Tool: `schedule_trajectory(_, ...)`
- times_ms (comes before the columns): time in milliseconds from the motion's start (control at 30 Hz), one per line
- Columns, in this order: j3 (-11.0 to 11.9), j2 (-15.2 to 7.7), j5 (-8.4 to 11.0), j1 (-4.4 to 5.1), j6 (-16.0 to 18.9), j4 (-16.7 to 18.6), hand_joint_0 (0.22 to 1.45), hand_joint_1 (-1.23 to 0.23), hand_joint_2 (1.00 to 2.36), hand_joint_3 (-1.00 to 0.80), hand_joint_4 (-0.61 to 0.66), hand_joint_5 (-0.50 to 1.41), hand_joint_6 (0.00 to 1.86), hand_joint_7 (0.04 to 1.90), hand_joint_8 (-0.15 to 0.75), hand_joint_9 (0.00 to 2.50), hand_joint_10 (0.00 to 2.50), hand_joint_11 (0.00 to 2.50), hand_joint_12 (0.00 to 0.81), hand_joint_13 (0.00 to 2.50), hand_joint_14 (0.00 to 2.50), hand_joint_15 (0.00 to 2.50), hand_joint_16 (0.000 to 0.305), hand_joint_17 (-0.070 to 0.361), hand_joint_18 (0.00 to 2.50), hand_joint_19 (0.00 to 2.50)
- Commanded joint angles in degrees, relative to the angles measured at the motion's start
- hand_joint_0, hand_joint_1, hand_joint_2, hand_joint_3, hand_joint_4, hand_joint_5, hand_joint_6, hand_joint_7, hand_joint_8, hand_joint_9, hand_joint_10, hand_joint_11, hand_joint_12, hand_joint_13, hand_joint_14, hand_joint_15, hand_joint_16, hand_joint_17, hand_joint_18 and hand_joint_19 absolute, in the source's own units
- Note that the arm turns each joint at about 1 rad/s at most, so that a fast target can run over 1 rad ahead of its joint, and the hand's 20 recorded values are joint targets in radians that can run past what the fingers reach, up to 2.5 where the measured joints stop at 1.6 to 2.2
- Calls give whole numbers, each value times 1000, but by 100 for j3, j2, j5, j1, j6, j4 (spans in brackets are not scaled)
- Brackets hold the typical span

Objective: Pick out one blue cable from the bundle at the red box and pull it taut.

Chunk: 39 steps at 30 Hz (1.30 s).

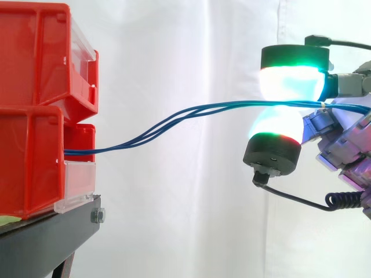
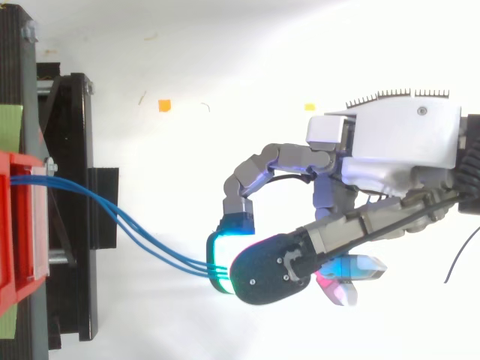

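Leftward, red bins [image 1: 29, 156] top a black stand [image 1: 46, 243] (white curtain [image 1: 185, 202] behind).

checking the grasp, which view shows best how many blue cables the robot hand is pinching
Top view: the blue cables fan apart, about three strands entering the robot hand. Side view shows them bunched, overlapping between the glowing pads.

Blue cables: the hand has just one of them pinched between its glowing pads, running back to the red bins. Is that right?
Not quite. The hand pinches several blue cables, not one. The top view shows about three strands going in between its pads side by side. The rest holds: they run back to the red bins.
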Motion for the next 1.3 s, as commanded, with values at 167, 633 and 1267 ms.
schedule_trajectory(167, -2, 0, -101, 1, -170, -114, 598, -493, 1000, -500, -159, -86, 875, 1051, 232, 1798, 34, 1569, 373, 1484, 32, 979, 52, 118, 1087, 983)
schedule_trajectory(633, 16, 0, -110, -69, -152, -26, 582, -472, 1000, -500, -80, -90, 865, 1058, 252, 1773, 34, 1555, 386, 1453, 32, 956, 55, 123, 1070, 961)
schedule_trajectory(1267, -63, 0, -136, -280, -424, 1029, 658, -540, 1000, -499, -55, -82, 857, 1053, 273, 1771, 33, 1566, 407, 1453, 36, 1186, 54, 121, 1092, 970)
